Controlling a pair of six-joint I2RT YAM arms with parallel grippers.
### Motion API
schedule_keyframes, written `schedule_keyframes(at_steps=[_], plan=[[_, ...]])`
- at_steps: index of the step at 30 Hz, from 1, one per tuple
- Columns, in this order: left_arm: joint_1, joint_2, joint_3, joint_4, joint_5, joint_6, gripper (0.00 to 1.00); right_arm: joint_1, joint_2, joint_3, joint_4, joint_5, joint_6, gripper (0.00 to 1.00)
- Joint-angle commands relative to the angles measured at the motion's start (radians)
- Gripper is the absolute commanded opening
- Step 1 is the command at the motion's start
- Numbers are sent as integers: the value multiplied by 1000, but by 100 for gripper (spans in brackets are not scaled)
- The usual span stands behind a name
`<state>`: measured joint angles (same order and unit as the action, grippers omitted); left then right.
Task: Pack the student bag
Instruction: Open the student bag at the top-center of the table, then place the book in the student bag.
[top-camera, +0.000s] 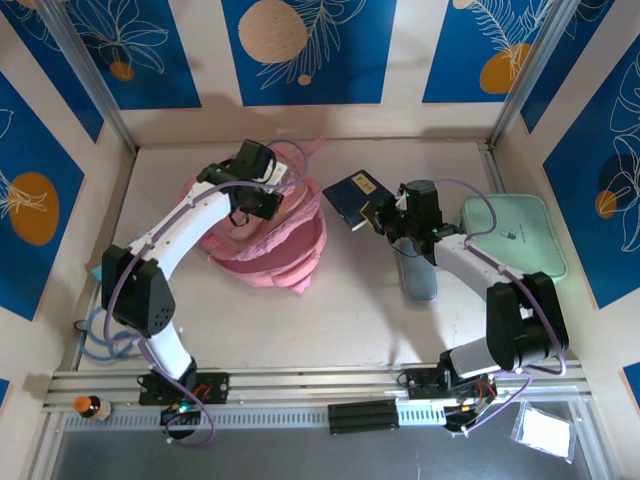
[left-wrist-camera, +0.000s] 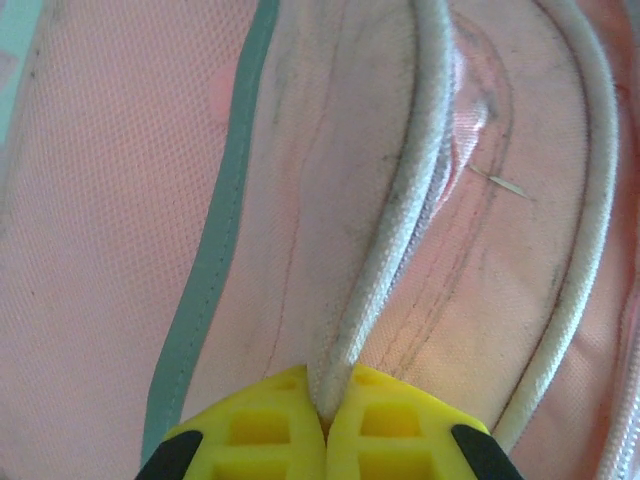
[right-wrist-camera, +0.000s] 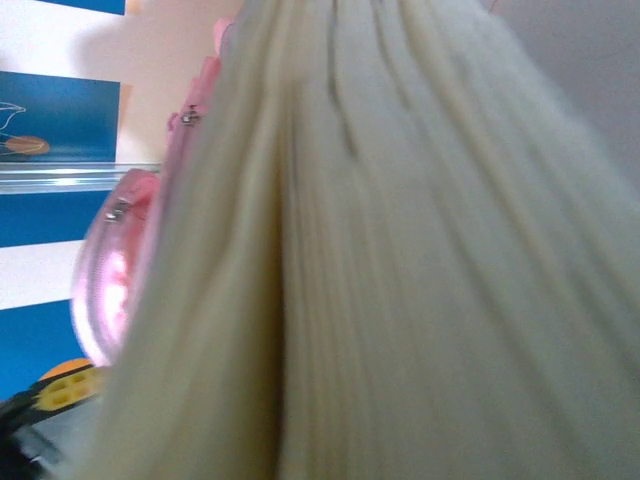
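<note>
On the table sit one student bag (top-camera: 268, 248) and one mint-green case (top-camera: 518, 236); the left gripper (left-wrist-camera: 325, 405) pinches its piping (left-wrist-camera: 400, 230), and the right gripper (top-camera: 378, 213) clamps one book (top-camera: 348, 195).

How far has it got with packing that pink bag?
Nothing visibly packed yet. In hand: the left gripper pinches a corded edge of the student bag, and the right gripper holds a dark blue book beside it. Left: getting the book in, then probably the mint-green case off to the right.
</note>
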<state>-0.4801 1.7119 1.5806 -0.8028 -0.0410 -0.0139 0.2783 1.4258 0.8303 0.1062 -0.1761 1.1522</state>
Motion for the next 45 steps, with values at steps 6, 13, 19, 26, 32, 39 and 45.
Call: schedule_keyframes(at_steps=[6, 13, 19, 26, 32, 39, 45], plan=[[-9, -71, 59, 139, 21, -126, 0, -6, -131, -48, -46, 78, -23, 0], [-9, -84, 56, 189, 28, -179, 0, 76, -92, -32, -3, 17, -52, 0], [-9, -113, 72, 245, 96, -214, 0, 164, -13, 5, 144, -74, -51, 0], [-9, -134, 55, 300, 140, -267, 0, 211, 77, 23, 241, -98, -11, 0], [-9, -130, 56, 319, 179, -300, 0, 234, 177, 93, 198, -120, -16, 0], [-9, -162, 27, 380, 167, -322, 0, 256, 331, 205, 188, -119, 20, 0], [-7, -175, 19, 380, 156, -332, 0, 289, 497, 383, 135, -136, 36, 0]])
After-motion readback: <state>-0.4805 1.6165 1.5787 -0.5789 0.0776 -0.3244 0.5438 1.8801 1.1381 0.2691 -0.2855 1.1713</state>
